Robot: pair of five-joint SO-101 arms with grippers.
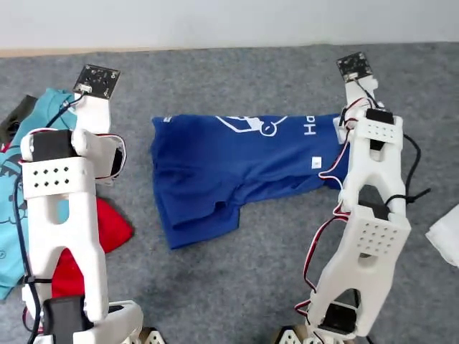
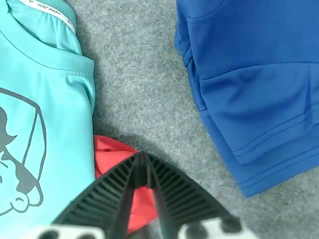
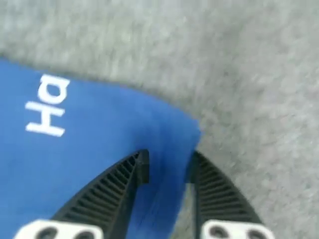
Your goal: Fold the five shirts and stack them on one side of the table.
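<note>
On the grey counter, nearest at the left, a red shirt lies just beside a teal shirt. The left pincer hangs over the red one's edge, fingers pressed together on nothing. Mid-counter spreads a blue shirt (rumpled, partly folded). At its far right corner the right pincer stands narrowly parted, astride the hem.

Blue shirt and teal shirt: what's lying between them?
Grey mat and part of the red shirt lie between the teal shirt and the blue shirt in the left wrist view.
</note>
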